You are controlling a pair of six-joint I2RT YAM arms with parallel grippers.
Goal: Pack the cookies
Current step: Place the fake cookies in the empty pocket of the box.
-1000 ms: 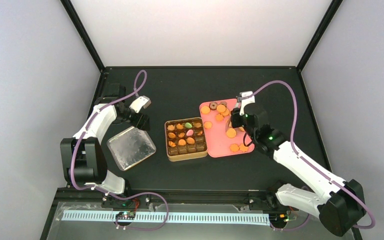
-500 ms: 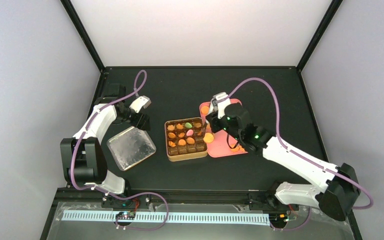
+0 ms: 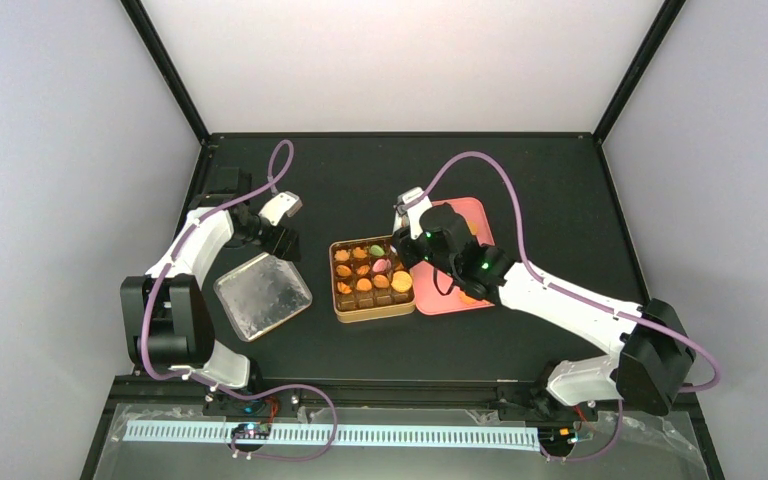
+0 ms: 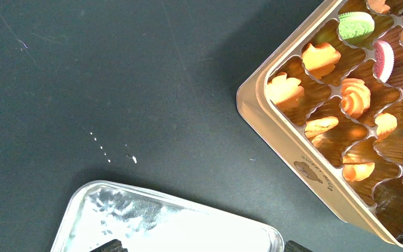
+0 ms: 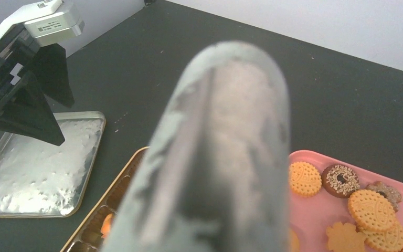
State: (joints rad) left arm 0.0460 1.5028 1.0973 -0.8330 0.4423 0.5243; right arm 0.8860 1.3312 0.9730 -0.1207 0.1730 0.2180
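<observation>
Count, top view. Arms: two, left arm [image 3: 195, 250] and right arm [image 3: 560, 295]. Brown tin [image 3: 375, 313]: one. Silver lid [image 3: 260, 295]: one. Pink tray [image 3: 475, 212]: one. Metal tongs [image 5: 225, 147]: one, blurred against the right wrist lens. In the tin, left wrist view: green cookie [image 4: 356, 26], one; pink cookie [image 4: 383, 60], one; orange cookies [image 4: 320, 56], nine counted, three cut by the frame edge. On the tray, right wrist view: dark brown cookies [image 5: 341, 179], two; golden cookies [image 5: 370, 210], four whole, two partly cut off.

Most cookies [image 4: 355, 97] orange-golden, one green, one pink-white striped; tin [image 4: 273, 131] golden-brown; tray [image 5: 315, 220] pink; lid [image 4: 162, 231] silver, dimpled; counter [image 4: 110, 79] black; tongs [image 5: 225, 157] grey.
</observation>
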